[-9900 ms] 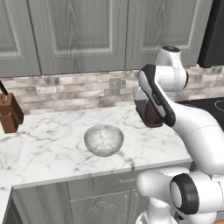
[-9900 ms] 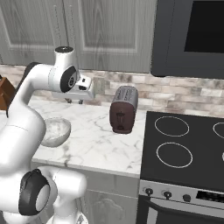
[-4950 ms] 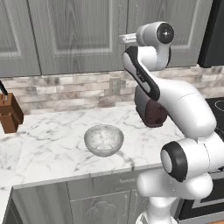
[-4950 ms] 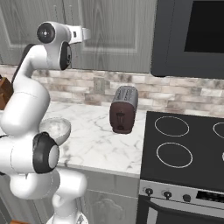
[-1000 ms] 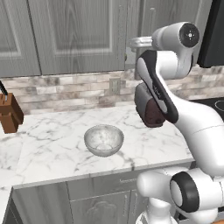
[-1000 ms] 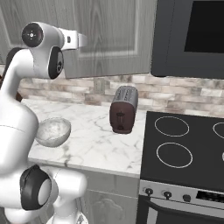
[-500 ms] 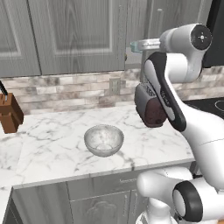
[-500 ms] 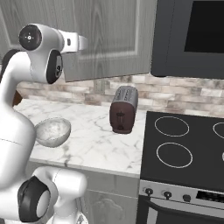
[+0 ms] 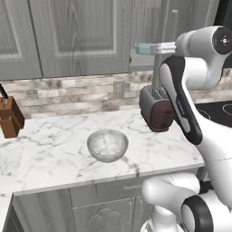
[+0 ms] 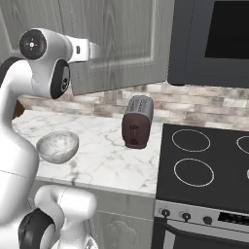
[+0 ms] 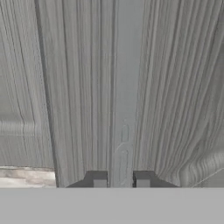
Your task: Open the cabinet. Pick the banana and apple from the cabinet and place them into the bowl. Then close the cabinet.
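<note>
gripper [image 11: 121, 180] clamped on the cabinet [image 9: 86, 36] door's handle [image 11: 124, 87].

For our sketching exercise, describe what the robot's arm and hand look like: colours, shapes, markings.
The arm is glossy white, built of rounded, tube-like links with dark grey bands and round dark caps at the joints. The hand ends in two small, dark, blocky fingertips with paler square pads. No cables are visible, but there is small lettering on a dark band of the arm.

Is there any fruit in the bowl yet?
No, the bowl on the marble counter holds nothing; its glassy inside is bare.
</note>
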Tool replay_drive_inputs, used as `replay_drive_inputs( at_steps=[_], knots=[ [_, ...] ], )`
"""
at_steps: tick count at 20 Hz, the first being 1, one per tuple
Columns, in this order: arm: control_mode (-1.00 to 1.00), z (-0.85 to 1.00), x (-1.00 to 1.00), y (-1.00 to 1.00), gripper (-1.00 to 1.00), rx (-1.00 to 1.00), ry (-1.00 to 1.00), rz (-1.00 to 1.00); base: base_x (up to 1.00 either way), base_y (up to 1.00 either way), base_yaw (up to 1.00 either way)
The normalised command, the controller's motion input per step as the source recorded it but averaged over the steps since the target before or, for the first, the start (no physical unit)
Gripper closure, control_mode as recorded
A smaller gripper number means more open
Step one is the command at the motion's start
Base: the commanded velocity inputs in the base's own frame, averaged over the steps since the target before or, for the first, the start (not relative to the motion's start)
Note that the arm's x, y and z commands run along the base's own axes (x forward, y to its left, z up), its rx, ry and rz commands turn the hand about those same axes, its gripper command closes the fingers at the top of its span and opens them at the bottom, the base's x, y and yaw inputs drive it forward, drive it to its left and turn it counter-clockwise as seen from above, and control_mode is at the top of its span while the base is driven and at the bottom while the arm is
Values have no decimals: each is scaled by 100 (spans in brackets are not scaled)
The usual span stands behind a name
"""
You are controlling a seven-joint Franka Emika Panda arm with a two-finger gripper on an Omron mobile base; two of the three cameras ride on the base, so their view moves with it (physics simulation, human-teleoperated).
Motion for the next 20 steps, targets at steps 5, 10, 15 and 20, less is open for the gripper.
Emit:
replay_drive_inputs(
  at_steps=[5, 10, 15, 20],
  knots=[
    [-100, 0, -44, 0, 100, 0, 1, 0, 0, 0, 0],
    [-100, 0, -43, 0, 100, 0, 1, 0, 0, 0, 0],
    [-100, 0, -47, 0, 100, 0, 0, 0, 0, 0, 0],
    [-100, 0, -38, 2, 100, 0, 0, 0, 0, 0, 0]
  ],
)
